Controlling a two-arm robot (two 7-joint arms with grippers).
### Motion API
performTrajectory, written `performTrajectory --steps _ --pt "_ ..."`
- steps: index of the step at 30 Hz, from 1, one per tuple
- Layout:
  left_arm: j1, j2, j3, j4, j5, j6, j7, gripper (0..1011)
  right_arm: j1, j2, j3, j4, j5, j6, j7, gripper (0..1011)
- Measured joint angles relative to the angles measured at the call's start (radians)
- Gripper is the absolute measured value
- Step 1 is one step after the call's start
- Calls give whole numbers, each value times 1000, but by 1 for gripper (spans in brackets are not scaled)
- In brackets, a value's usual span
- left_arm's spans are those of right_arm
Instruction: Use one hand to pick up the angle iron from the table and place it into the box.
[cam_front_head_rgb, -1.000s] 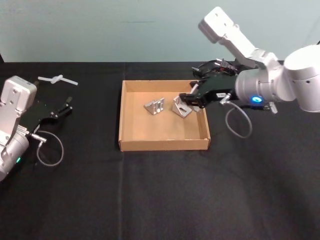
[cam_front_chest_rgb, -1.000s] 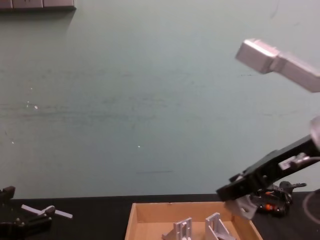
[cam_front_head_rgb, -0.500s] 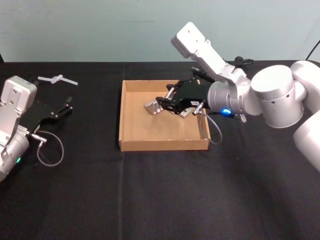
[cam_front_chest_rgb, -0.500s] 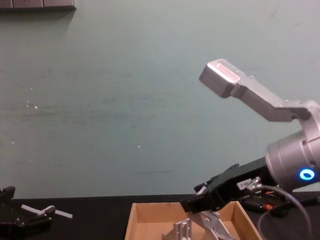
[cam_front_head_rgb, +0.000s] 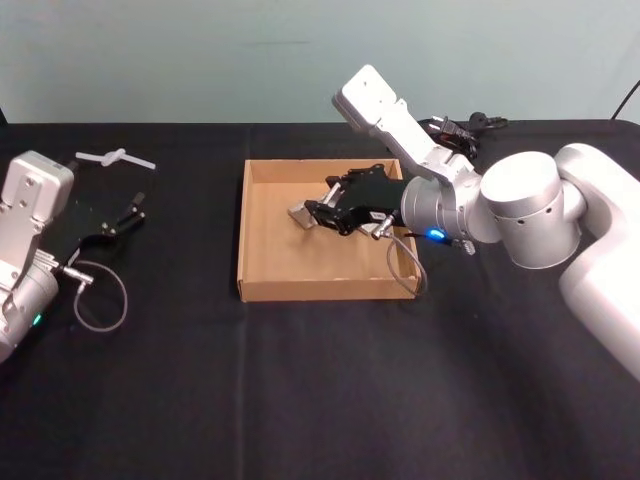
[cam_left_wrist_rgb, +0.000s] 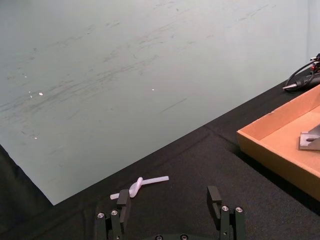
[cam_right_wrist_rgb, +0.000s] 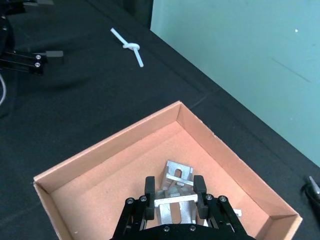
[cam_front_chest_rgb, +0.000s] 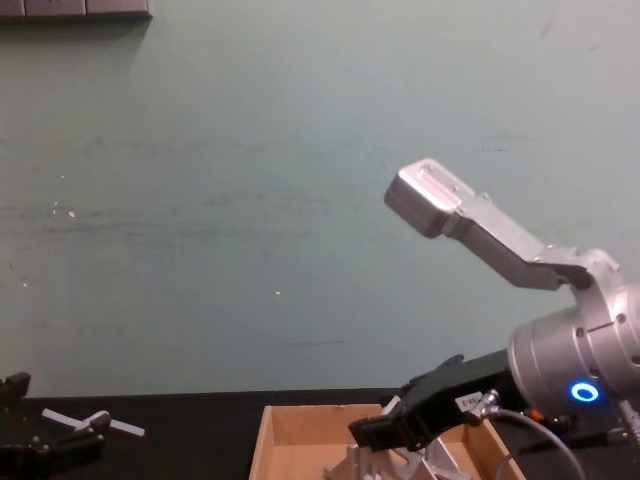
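In the head view we see our right end effector (cam_front_head_rgb: 318, 211) just above centre of the frame, reaching over the box (cam_front_head_rgb: 262, 285), which sits in the middle of the picture on the black table (cam_front_head_rgb: 300, 390). Its fingers are clamped on an angle iron (cam_right_wrist_rgb: 175, 206). In the right wrist view that bracket sits between the two black fingers (cam_right_wrist_rgb: 149, 186) near the lower middle of the frame, held above the cardboard floor. A second angle iron (cam_right_wrist_rgb: 177, 173) lies on the box floor just beyond the held one, near the frame's centre; we cannot tell whether the two touch. In the head view a bit of grey metal shows at the fingertips, just left of the end effector.

In the chest view the right end effector (cam_front_chest_rgb: 368, 434) enters from the lower right and hangs over the box's back wall (cam_front_chest_rgb: 315, 424) at the bottom centre, with the blue ring of the arm's joint (cam_front_chest_rgb: 581, 392) glowing at the lower right.

Our left end effector (cam_front_head_rgb: 135, 208) rests at the middle left of the head view, on the table and well apart from the box. In the left wrist view its fingers (cam_left_wrist_rgb: 215, 198) stand spread with nothing between them. A small white plastic piece (cam_front_head_rgb: 114, 158) lies on the table at the upper left of the head view, near the left end effector.
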Motion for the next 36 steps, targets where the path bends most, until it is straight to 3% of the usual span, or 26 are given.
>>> performTrajectory --steps 9,27,36 --pt "0 0 0 0 0 0 0 1005 2 -1 0 0 -1 0 3 458" --pt "0 0 0 0 0 0 0 1005 0 2 1 -6 1 0 3 986" --pt "0 0 0 0 0 0 0 1005 0 3 1 -7 2 1 3 1000"
